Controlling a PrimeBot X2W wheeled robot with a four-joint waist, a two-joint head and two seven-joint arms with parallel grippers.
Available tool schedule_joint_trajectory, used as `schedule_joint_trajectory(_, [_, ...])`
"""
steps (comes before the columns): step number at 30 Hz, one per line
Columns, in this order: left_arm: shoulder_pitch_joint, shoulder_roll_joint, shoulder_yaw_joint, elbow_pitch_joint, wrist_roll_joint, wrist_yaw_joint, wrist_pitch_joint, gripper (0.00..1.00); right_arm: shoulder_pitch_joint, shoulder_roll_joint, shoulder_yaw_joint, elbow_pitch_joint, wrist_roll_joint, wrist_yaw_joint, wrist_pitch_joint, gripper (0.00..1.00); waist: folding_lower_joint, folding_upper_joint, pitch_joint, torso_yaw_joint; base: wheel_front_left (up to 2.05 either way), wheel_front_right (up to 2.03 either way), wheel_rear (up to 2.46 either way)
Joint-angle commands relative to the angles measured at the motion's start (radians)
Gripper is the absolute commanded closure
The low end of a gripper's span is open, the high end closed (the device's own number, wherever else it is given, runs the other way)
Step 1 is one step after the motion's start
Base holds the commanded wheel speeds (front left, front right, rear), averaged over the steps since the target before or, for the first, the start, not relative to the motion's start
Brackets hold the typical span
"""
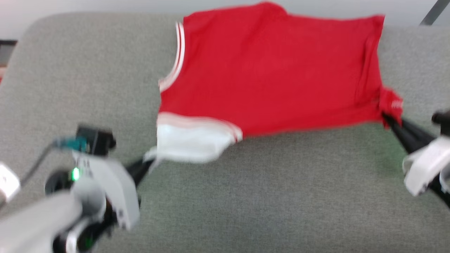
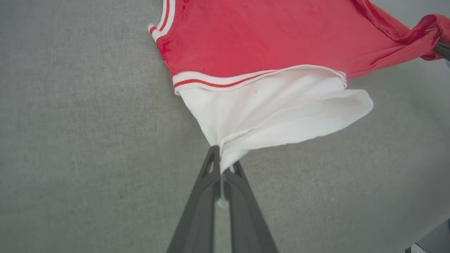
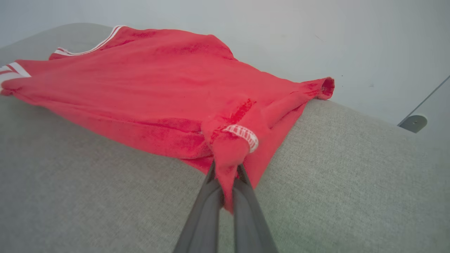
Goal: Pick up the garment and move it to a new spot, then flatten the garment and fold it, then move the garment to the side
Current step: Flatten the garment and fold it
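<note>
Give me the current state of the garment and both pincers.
garment: unfolded, spread over the grey cushion, near edge pulled between the two pincers.
left pincer: shut on the garment's white sleeve panel.
right pincer: shut on the garment's red corner.

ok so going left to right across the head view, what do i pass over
left gripper → white sleeve pinched in its fingers → red body of the garment → right gripper, fingers shut on the red corner
</note>
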Motion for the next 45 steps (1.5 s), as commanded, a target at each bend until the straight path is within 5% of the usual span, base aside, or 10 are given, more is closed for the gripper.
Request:
schedule_joint_trajectory(1, [0.058, 0.03, -0.006, -0.052, -0.02, 0.044, -0.019, 1.0, 0.058, -0.008, -0.018, -0.018, -0.002, -0.001, -0.009, 1.0, 0.0, 0.0, -0.051, -0.008, 0.0, 0.0, 0.0])
schedule_joint_trajectory(10, [0.311, 0.102, -0.023, -0.246, -0.141, 0.198, -0.155, 1.0, 0.345, 0.0, -0.123, -0.1, -0.07, -0.001, -0.016, 1.0, 0.0, 0.0, -0.092, -0.018, 0.0, 0.0, 0.0])
schedule_joint_trajectory(21, [0.525, 0.119, -0.017, -0.344, -0.258, 0.297, -0.265, 1.0, 0.652, 0.077, -0.318, -0.212, -0.17, -0.001, -0.017, 1.0, 0.0, 0.0, -0.102, -0.04, 0.0, 0.0, 0.0])
schedule_joint_trajectory(33, [0.47, 0.233, 0.036, -0.468, -0.163, 0.407, -0.263, 1.0, 0.769, 0.147, -0.416, -0.381, -0.223, -0.001, -0.006, 1.0, 0.0, 0.0, -0.095, -0.096, 0.0, 0.0, 0.0])
schedule_joint_trajectory(39, [0.352, 0.284, 0.045, -0.49, -0.061, 0.414, -0.178, 1.0, 0.742, 0.166, -0.458, -0.43, -0.219, -0.001, 0.035, 1.0, 0.0, 0.0, -0.088, -0.126, 0.0, 0.0, 0.0])
schedule_joint_trajectory(45, [0.179, 0.271, 0.049, -0.423, 0.06, 0.342, -0.027, 1.0, 0.667, 0.2, -0.501, -0.461, -0.235, -0.001, 0.129, 1.0, 0.0, 0.0, -0.067, -0.153, 0.0, 0.0, 0.0])
